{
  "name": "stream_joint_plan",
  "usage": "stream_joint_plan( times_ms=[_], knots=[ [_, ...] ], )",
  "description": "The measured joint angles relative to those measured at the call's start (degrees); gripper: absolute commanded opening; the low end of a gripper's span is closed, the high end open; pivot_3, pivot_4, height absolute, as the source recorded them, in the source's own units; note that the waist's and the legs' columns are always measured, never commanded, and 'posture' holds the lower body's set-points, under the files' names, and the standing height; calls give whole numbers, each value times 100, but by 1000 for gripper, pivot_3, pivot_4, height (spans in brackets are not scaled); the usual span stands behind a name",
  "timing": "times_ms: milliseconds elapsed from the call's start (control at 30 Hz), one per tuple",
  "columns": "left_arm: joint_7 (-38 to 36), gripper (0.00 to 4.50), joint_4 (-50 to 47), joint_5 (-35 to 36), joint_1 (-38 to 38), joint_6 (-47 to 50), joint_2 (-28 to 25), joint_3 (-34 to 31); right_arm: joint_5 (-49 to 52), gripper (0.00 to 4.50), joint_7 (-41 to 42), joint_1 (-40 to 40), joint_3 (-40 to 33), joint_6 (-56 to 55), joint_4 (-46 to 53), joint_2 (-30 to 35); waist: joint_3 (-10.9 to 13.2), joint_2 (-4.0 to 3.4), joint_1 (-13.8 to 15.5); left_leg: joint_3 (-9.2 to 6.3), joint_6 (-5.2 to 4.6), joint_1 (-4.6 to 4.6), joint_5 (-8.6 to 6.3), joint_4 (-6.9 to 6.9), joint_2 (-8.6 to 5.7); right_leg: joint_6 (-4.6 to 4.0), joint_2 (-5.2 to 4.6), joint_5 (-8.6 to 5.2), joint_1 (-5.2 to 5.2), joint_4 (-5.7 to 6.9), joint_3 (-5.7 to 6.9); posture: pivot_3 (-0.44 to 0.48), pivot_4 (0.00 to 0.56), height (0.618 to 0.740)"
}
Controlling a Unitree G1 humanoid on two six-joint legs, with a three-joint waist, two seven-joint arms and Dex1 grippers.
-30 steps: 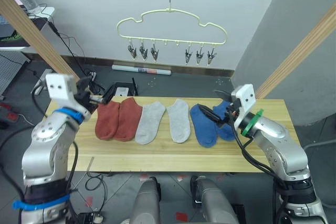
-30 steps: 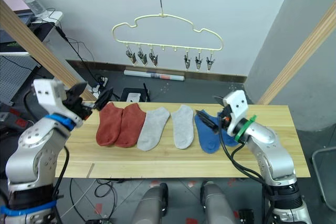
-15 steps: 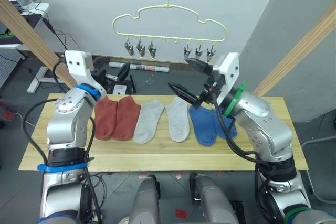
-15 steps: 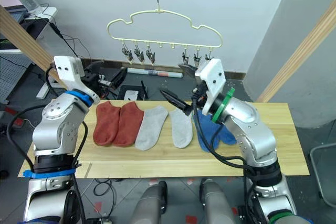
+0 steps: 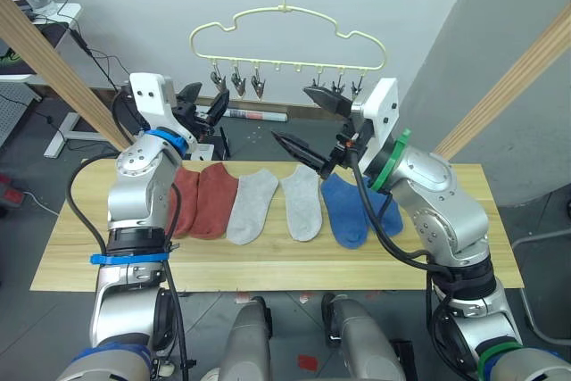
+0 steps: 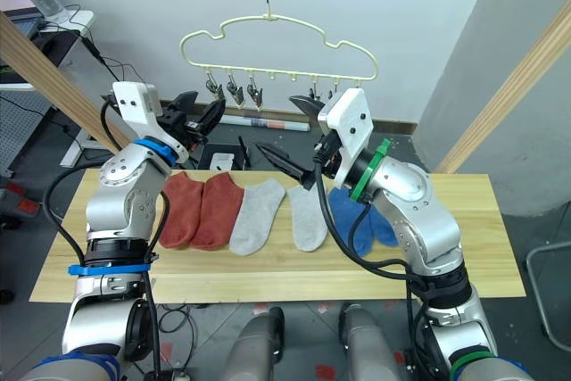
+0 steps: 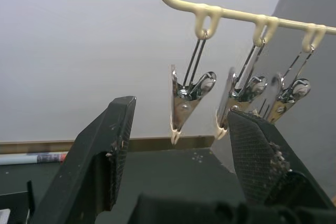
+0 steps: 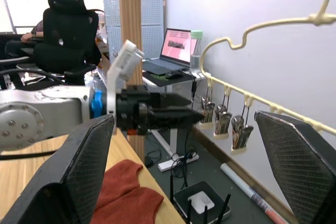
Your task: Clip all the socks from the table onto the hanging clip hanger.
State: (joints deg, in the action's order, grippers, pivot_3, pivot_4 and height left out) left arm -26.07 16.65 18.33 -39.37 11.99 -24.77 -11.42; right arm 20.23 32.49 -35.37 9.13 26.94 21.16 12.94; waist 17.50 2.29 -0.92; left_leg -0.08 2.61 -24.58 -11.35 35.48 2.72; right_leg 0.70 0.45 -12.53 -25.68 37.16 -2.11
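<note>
Up by the clip hanger [image 5: 287, 40], both arms are raised and neither holds anything: the left gripper [image 5: 202, 102] has its two fingers spread, pointing toward the hanger's leftmost clips [image 7: 185, 98], and the right gripper [image 5: 308, 122] is splayed wide, one finger near the clips at the hanger's 4 o'clock, the other lower. All six socks lie flat in a row on the table [image 5: 268, 260]: the rust-red pair [image 5: 201, 202] at the 9 o'clock end, the grey pair [image 5: 277, 204] in the middle, the blue pair [image 5: 352, 210] at 3 o'clock under the right forearm. To my eye the arms are only lining up on the hanger; a sound way on is for one gripper to fetch a sock by its cuff while the other squeezes a clip open and steadies the hanger, which hangs from one hook and would likely swing. The right arm covers part of the blue socks, and how the clips are sprung is hard to make out.
</note>
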Motion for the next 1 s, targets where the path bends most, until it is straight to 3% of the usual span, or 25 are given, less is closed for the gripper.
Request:
stream_joint_plan(
  times_ms=[233,1000],
  knots=[
    [-20,3049,555,-186,-414,-369,111,2,-77,4500,-11,-62,13,-21,-26,-42,1,-1,-51,-9,0,-25,0,44,-1,16,0,10,-8,10,6,-20,342,740],
    [9,3049,1298,-494,-795,-1021,120,-8,-98,4500,-37,-123,8,-20,-26,-63,1,0,-69,-5,0,-25,0,47,-1,21,0,13,-9,10,1,-25,341,740]
  ],
)
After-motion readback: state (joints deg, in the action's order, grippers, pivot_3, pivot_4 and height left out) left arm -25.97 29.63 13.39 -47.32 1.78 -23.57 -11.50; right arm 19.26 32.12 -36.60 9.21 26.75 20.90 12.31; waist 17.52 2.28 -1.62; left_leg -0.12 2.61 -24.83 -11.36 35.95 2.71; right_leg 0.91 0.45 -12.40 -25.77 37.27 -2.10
